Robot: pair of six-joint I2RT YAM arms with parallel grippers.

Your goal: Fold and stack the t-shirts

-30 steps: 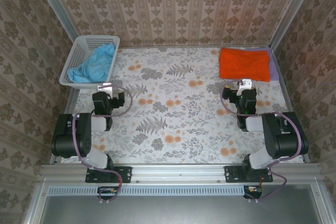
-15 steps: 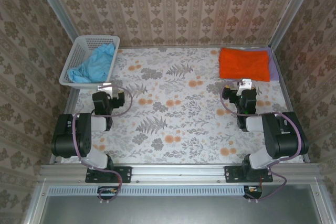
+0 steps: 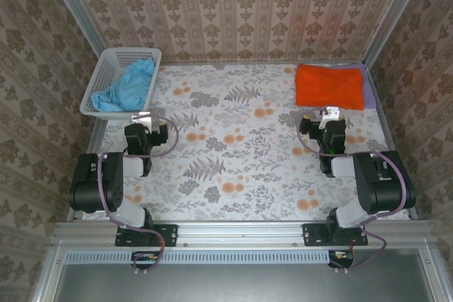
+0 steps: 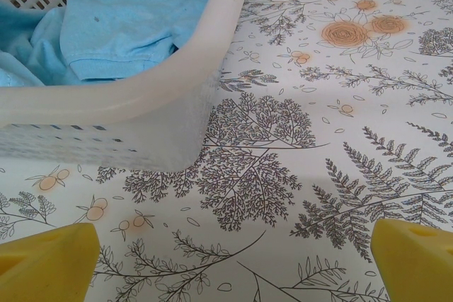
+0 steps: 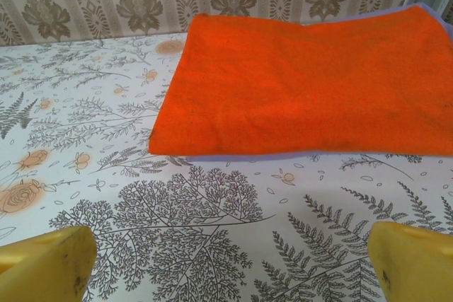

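The left end effector (image 3: 142,118) has its jaws spread wide with nothing between them. In its wrist view the yellow fingertips (image 4: 42,263) sit at the lower corners of the picture, above bare floral-printed bench (image 3: 233,139). Just ahead of it is the rounded near corner of a white plastic lattice basket (image 4: 141,90). Open bench runs off to the right of that corner. A crumpled light blue fabric t-shirt (image 4: 120,26) lies inside the basket. From overhead the basket (image 3: 105,76) stands at the far left corner of the bench, close to the wall, with the blue t-shirt (image 3: 127,88) heaped in it. The right end effector (image 3: 331,113) is likewise wide open and holds nothing. Its wrist view (image 5: 230,266) shows a stretch of bare bench before the near edge of a flat, folded bright orange t-shirt (image 5: 304,83). A thin strip of lavender purple t-shirt (image 5: 233,157) shows beneath that edge. Overhead, the orange t-shirt (image 3: 329,86) lies at the far right corner. The lavender one (image 3: 368,86) shows along its right side, close to the bench edge. The middle of the bench between the two arms is broad and open.
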